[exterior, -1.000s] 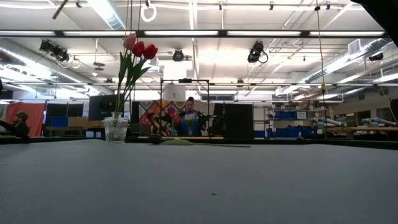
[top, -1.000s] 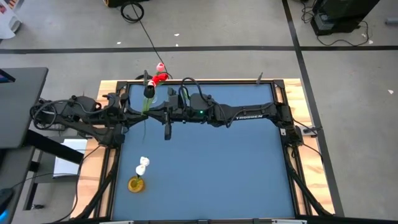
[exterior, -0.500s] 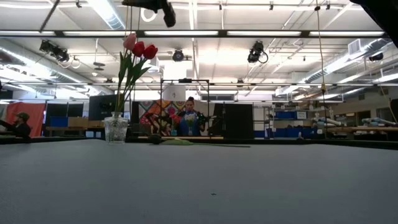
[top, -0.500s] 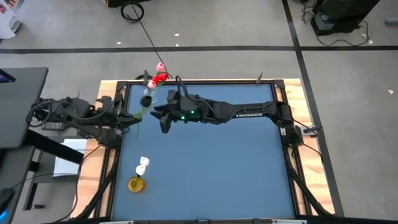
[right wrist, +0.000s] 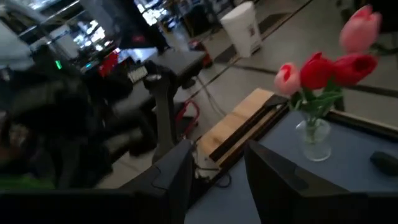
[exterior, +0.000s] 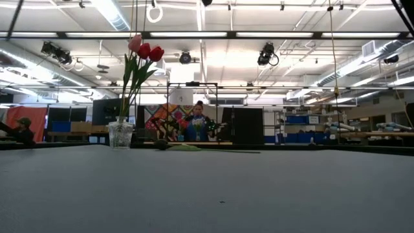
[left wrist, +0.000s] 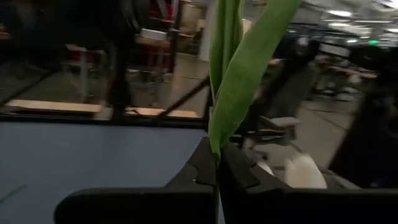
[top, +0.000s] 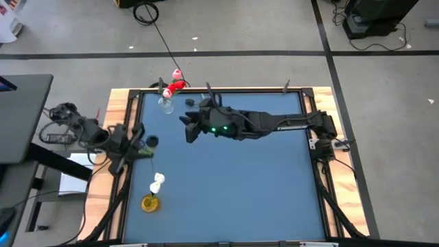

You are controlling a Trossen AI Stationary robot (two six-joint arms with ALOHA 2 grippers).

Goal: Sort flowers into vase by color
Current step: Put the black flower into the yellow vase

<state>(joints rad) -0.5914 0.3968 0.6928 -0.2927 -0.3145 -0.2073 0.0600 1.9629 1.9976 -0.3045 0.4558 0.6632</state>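
I have the left gripper [top: 140,146] at the frame's left edge pinching a dark tulip's [top: 151,141] stem; the right gripper [top: 188,130], upper centre, hangs part-open and empty.

Two vases [top: 165,104], two arms [top: 274,123], several tulips [exterior: 143,49].
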